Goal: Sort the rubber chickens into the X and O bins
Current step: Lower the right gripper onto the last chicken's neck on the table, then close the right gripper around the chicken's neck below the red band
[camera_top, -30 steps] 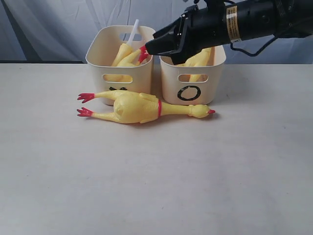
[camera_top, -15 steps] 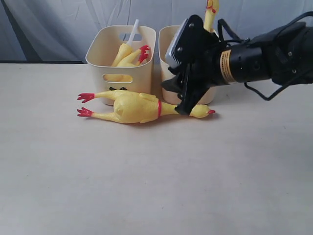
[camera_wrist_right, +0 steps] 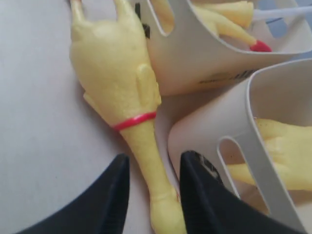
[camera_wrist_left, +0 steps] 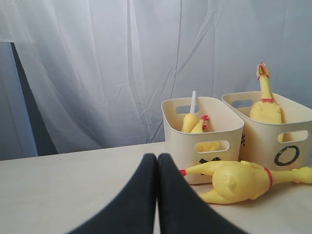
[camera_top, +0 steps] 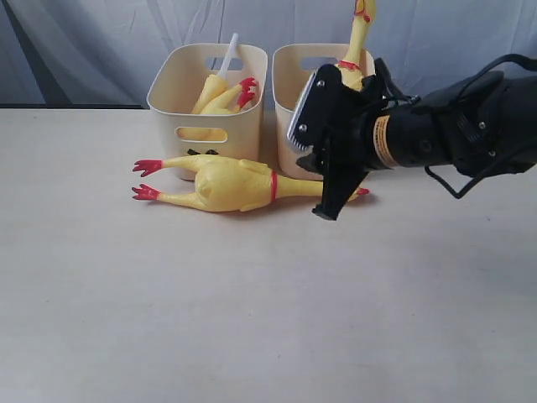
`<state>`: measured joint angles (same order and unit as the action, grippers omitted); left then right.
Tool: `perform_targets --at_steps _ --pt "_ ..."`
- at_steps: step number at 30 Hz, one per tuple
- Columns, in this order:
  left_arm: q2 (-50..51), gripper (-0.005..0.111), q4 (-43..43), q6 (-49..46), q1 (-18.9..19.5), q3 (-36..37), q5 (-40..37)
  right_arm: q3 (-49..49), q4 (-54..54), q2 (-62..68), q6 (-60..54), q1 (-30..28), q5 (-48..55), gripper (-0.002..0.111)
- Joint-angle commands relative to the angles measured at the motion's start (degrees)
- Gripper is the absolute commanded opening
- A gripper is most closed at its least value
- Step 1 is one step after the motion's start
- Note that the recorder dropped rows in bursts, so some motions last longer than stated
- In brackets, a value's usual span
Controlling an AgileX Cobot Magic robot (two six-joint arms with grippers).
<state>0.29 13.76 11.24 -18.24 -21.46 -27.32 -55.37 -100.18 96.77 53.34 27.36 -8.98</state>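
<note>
A whole rubber chicken (camera_top: 235, 185) lies on the table in front of the bins, its red feet to the left and its head to the right. My right gripper (camera_top: 336, 197) is open, still well above the table, over that chicken's neck (camera_wrist_right: 146, 146) and head. The X bin (camera_top: 168, 92) holds a headless body (camera_top: 214, 92) and a white tube (camera_top: 228, 52). The O bin (camera_top: 285, 101) holds an upright chicken (camera_top: 361, 29); my arm hides the bin's front. My left gripper (camera_wrist_left: 157, 157) is shut and empty, away from the bins.
A grey-blue curtain (camera_top: 84, 42) hangs behind the bins. The two bins stand side by side and almost touch. Bare table (camera_top: 252, 319) spreads in front of the lying chicken and to both sides.
My right arm has come down from above the bins towards the lying chicken's neck, then shifted slightly right and lower. The upright chicken in the O bin has come into view.
</note>
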Motion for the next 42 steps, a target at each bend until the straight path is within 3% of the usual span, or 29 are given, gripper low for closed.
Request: perform_targets --at_steps 1,12,22,27,42 --pt "-0.29 0.0 -0.06 0.22 -0.24 0.27 0.34 2.01 0.24 1.69 -5.64 1.09 8.98 0.034" --pt "-0.29 0.0 -0.06 0.22 -0.24 0.27 0.34 1.23 0.24 11.86 -8.14 7.42 23.37 0.034" --pt "-0.29 0.0 -0.06 0.22 -0.24 0.27 0.34 -8.12 0.24 18.94 -8.14 8.05 23.68 0.034" --pt "-0.29 0.0 -0.17 0.23 -0.24 0.27 0.34 -10.19 0.24 22.22 -8.14 8.05 25.82 0.049" --pt "-0.29 0.0 -0.17 0.23 -0.24 0.27 0.34 -14.18 0.24 26.39 -8.28 8.05 27.65 0.049"
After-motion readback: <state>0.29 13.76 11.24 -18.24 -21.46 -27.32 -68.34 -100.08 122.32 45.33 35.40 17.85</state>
